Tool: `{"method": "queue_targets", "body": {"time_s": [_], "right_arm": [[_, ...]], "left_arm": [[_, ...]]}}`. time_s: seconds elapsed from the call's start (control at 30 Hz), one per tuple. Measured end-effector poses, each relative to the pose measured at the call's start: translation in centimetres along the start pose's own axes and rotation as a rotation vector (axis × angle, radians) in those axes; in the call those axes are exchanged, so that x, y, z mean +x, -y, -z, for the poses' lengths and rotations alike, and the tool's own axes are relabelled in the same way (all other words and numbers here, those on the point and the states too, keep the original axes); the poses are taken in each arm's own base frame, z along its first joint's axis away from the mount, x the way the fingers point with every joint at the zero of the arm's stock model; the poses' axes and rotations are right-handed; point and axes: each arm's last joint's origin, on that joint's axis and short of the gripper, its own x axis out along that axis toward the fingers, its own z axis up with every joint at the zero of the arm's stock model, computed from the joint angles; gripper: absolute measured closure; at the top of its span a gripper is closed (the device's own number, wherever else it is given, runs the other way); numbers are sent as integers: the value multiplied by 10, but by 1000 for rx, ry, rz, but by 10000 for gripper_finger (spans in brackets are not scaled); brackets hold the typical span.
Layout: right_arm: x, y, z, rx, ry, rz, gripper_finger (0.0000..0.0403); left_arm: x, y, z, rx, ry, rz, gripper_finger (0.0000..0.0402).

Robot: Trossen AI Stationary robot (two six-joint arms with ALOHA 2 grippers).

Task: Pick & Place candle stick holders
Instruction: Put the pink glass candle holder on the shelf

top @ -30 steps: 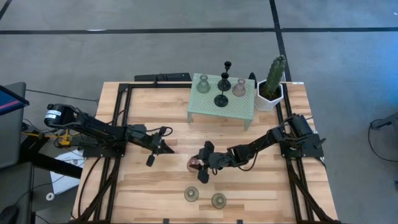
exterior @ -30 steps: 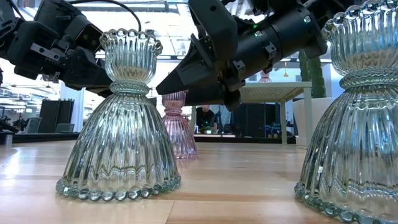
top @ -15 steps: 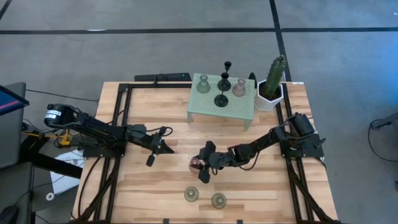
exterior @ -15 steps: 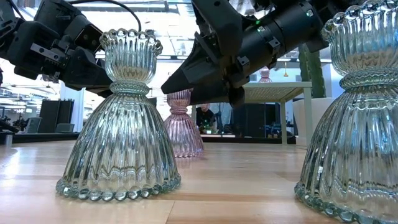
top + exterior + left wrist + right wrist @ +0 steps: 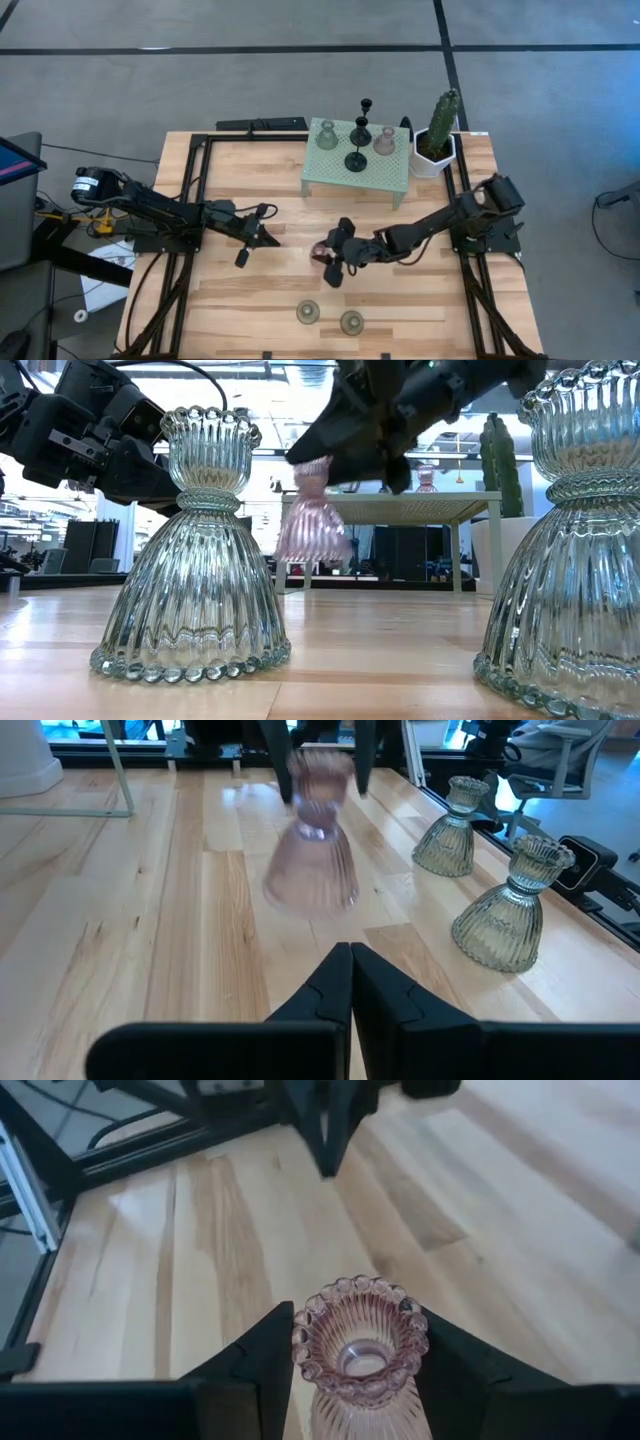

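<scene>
A pinkish glass candle stick holder (image 5: 312,520) hangs above the middle of the table, with my right gripper (image 5: 332,256) shut on it. My left gripper (image 5: 270,239) stands shut and empty to its left, pointing at it. Two pale green holders (image 5: 308,312) (image 5: 351,322) stand on their beaded bases near the table's near edge. On the mint perforated stand (image 5: 380,178) at the back are a pale green holder (image 5: 326,135), a pinkish one (image 5: 385,141) and two black thin-stemmed ones (image 5: 357,157) (image 5: 365,108). My right gripper pinches the pink holder's beaded upper cup (image 5: 304,1348) between its two fingers (image 5: 262,1358), one on each side. The fingers come slanting down from the table's right side. The holder hangs below them nearly upright, a little tilted, its base (image 5: 315,550) clear of the table.
A green cactus in a white pot (image 5: 438,135) stands beside the stand at the back right. Black frame rails (image 5: 196,200) run along the table's left and right sides. Bare wood (image 5: 400,300) lies between the lifted holder and the two green ones.
My right gripper has risen and drawn a little toward the table's right, still shut on the pink holder. The holder stood on the table a second ago; now it hangs clear of it, slightly tilted.
</scene>
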Motion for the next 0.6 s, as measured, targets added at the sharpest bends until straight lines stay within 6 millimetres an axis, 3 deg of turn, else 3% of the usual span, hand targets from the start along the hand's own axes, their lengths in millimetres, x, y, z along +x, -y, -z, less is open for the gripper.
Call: {"method": "queue_targets", "body": {"time_s": [0.3,0.6], "right_arm": [[-52,6,-37,11,49,35,249],[-114,28,-62,52,94,200,249]], "left_arm": [[0,0,0,-1,-2,0,397],[0,0,0,-1,-3,0,396]]}}
